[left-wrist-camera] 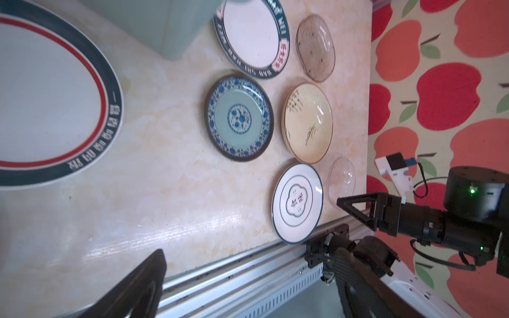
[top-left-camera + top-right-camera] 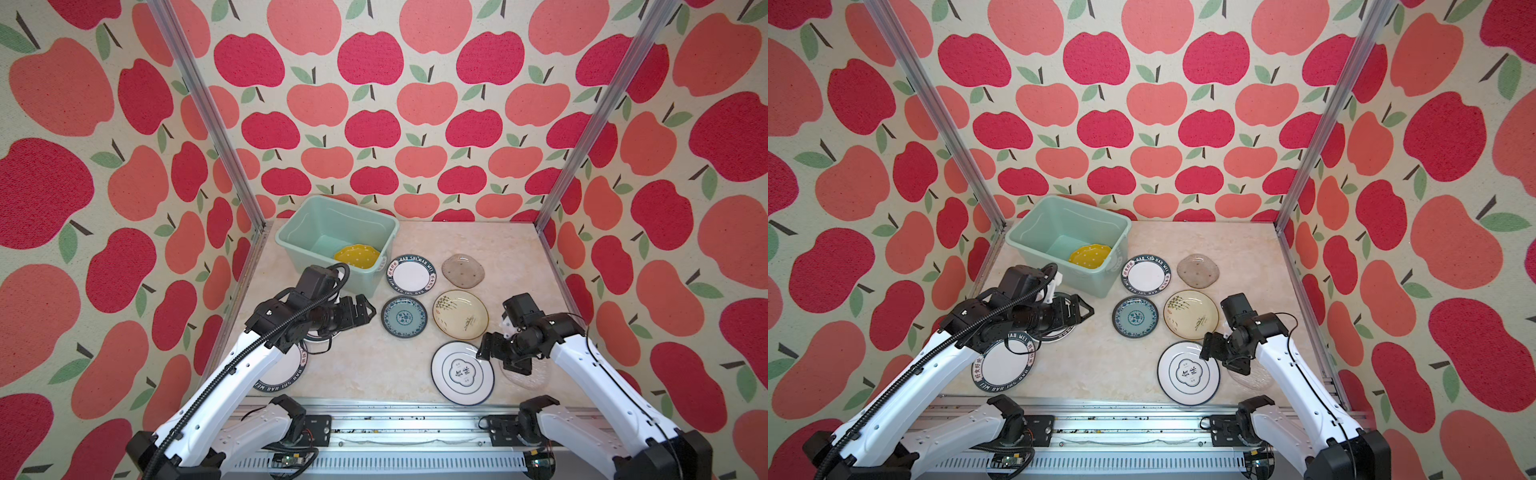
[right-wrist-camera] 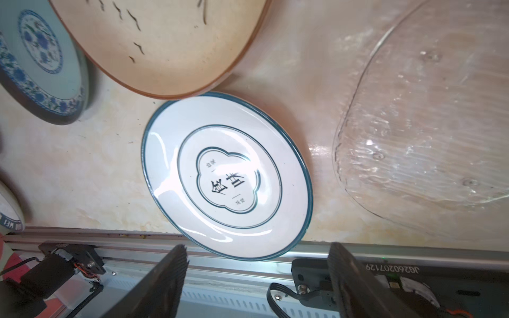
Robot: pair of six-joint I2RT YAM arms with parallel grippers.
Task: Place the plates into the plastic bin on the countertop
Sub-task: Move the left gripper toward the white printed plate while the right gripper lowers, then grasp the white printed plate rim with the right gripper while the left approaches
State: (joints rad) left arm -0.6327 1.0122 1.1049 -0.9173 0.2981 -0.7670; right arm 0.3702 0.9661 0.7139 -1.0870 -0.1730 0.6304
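The mint plastic bin (image 2: 305, 245) stands at the back left of the countertop (image 2: 365, 365), with a yellow dotted plate (image 2: 356, 256) inside. My left gripper (image 2: 368, 309) hangs open and empty in front of the bin, over a red-and-dark-rimmed plate (image 1: 55, 93). To its right lie a lettered-rim plate (image 2: 411, 275), a teal plate (image 2: 404, 316) and a cream bamboo plate (image 2: 460, 314). My right gripper (image 2: 498, 357) is open and empty, low between the green-rimmed white plate (image 3: 225, 176) and a clear glass plate (image 3: 429, 132).
A smoky glass plate (image 2: 463, 271) lies at the back right. Another lettered-rim plate (image 2: 1007, 365) sits partly under the left arm. Aluminium rails (image 2: 374, 411) edge the front, and apple-patterned walls close in the other three sides.
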